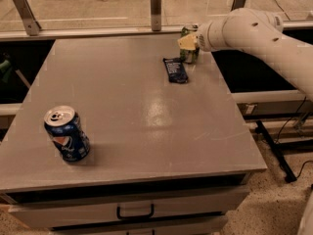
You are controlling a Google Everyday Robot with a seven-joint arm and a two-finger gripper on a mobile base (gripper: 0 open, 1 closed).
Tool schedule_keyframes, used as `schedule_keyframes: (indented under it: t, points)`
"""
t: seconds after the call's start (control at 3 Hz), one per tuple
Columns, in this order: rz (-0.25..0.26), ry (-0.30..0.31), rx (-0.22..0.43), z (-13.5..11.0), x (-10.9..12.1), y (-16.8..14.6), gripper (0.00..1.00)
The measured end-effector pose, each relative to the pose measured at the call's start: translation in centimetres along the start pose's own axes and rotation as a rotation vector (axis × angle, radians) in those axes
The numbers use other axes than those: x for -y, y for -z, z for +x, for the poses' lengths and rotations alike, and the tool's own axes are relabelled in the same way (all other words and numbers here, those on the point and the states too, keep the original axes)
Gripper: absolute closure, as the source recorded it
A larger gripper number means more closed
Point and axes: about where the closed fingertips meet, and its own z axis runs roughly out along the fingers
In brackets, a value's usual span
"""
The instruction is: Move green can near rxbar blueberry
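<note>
Releasing green can (pixel 191 56), claw (pixel 188 42) beside rxbar blueberry (pixel 175 69)

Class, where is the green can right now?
The green can is at the far right edge of the table, upright in the open gripper, just behind and right of the rxbar blueberry.

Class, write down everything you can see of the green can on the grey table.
The small green and silver-patterned metal drink can is upright near the far right edge of the grey table, just behind the flat navy snack bar wrapper, not touching it. Its top rim shows above the white arm's gripper, which is open around its middle and hides much of its side. Whether its base meets the table is unclear.
</note>
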Motion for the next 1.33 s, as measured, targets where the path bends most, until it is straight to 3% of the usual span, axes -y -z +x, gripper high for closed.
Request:
schedule_keyframes:
  t: [0.33,0.67,1.0,1.33]
  points:
    - [0.024,0.010,0.009,-0.4,0.2,1.3,0.00]
    - [0.014,0.033,0.031,-2.5,0.9,4.2,0.00]
    - [0.015,0.109,0.072,-6.6,2.0,10.1,0.00]
    - [0.050,0.208,0.181,-12.0,2.0,18.6,0.00]
